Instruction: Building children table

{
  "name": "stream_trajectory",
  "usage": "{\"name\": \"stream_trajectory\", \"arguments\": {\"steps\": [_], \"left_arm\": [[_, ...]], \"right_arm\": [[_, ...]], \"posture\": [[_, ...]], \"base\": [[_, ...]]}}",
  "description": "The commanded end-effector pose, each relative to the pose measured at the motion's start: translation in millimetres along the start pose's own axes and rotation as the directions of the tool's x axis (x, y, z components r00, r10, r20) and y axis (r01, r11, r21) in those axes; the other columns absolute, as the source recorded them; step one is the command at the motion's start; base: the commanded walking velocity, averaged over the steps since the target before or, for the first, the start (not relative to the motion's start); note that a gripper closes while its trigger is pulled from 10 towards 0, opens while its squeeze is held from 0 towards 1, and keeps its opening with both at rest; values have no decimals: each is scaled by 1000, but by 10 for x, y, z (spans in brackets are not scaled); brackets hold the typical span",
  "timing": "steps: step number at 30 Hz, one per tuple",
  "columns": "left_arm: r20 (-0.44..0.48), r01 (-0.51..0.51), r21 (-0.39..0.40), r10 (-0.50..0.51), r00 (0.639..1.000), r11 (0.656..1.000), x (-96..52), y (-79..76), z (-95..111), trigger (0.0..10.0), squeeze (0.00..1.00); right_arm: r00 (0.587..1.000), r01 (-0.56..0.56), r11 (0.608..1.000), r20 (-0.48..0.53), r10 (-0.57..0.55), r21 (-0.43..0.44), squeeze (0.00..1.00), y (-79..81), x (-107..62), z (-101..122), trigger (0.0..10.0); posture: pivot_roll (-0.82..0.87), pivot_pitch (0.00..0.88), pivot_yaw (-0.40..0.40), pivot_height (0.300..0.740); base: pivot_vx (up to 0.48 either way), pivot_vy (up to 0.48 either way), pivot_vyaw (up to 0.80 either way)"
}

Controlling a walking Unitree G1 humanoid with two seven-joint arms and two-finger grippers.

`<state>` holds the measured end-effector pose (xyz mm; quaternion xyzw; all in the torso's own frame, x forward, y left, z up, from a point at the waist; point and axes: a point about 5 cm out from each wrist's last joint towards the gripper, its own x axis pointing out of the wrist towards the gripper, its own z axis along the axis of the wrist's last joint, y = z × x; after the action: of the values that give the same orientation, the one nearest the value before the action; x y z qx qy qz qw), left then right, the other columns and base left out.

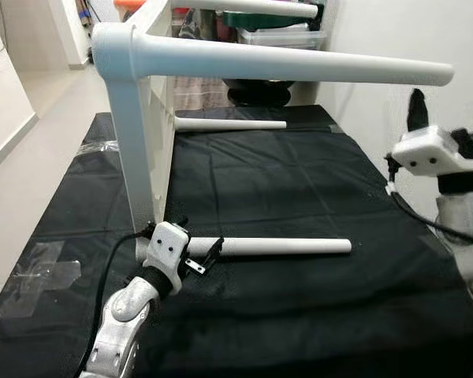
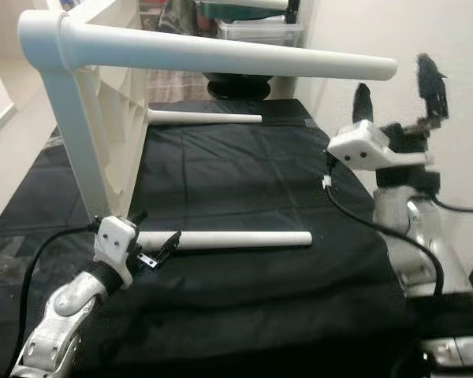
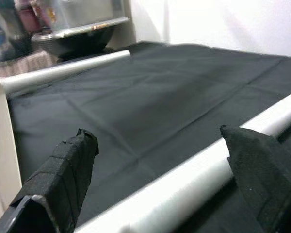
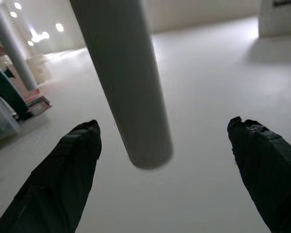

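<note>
left gripper (image 1: 199,253) low, arm bent forward, fingers spread, right gripper (image 2: 397,87) raised, pointing up, fingers (image 2: 430,79) spread wide

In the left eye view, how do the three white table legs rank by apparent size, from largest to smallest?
1. The upper white leg on the tabletop's raised corner.
2. The near white leg low over the black cloth.
3. The far white leg.
Nearness to the camera probably inflates the first.

Behind the left gripper we lose the near leg's (image 1: 288,246) inner end; the top leg (image 1: 252,8) and right gripper (image 1: 449,98) are cut off at the frame's edges.
</note>
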<state>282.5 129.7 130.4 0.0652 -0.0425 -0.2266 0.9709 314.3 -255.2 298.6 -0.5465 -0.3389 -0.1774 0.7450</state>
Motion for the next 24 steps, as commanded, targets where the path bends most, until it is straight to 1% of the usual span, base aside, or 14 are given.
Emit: {"name": "stream_trajectory", "arguments": {"steps": [1,3,5,8,10,11,13,16,20,21,22,23,24], "left_arm": [[-5,2,-5,-2,1000,1000,-5,20,-39,10000,0],[-4,3,-5,-3,1000,1000,-3,21,-40,10000,0],[-4,3,0,-3,1000,1000,-5,51,-50,10000,0],[-3,1,5,-1,1000,1000,-9,73,-48,10000,0],[-2,-14,17,15,1000,1000,-16,156,-36,10000,0],[-1,-37,20,37,999,999,-25,232,-32,10000,0],[-1,-37,20,37,999,999,-25,232,-32,10000,0],[-5,-58,18,58,998,998,-44,299,-51,10000,0],[-11,-69,20,69,998,997,-59,343,-76,10000,0],[-16,-72,23,73,997,997,-68,371,-90,10000,0],[-16,-72,23,73,997,997,-68,371,-90,10000,0],[-20,-75,25,76,997,997,-72,396,-97,10000,0],[-22,-77,29,77,997,997,-72,420,-98,10000,0]], "right_arm": [[998,-56,998,28,56,-1,0,82,8,18,10000],[998,-58,998,29,58,0,0,86,14,18,10000],[995,-90,996,46,90,-2,0,148,68,34,10000],[994,-99,995,49,99,-2,0,168,96,39,10000],[993,-111,994,51,111,-1,0,193,152,38,10000],[992,-113,994,62,113,-1,0,198,186,47,10000],[992,-113,994,62,113,-1,0,198,186,47,10000],[990,-112,994,83,112,-6,0,187,225,59,10000],[989,-113,994,93,113,-12,0,177,265,48,10000],[989,-111,994,101,112,-18,0,157,300,45,5333],[989,-111,994,101,112,-18,0,157,300,45,5333],[988,-110,994,107,112,-22,0,140,331,46,0],[986,-121,993,118,122,-19,0,139,359,54,0]], "posture": [[3,0,-50,740],[3,0,-50,740],[12,0,-59,740],[14,0,-60,740],[17,0,-63,740],[17,0,-63,740],[17,0,-63,740],[12,0,-58,740],[9,0,-57,740],[9,0,-57,740],[9,0,-57,740],[8,0,-57,740],[9,0,-58,740]], "base": [[0,0,0],[0,0,0],[0,0,0],[0,0,0],[0,0,0],[0,0,0],[0,0,0],[0,0,0],[0,0,0],[0,0,0],[0,0,0],[0,0,0],[0,0,0]]}}
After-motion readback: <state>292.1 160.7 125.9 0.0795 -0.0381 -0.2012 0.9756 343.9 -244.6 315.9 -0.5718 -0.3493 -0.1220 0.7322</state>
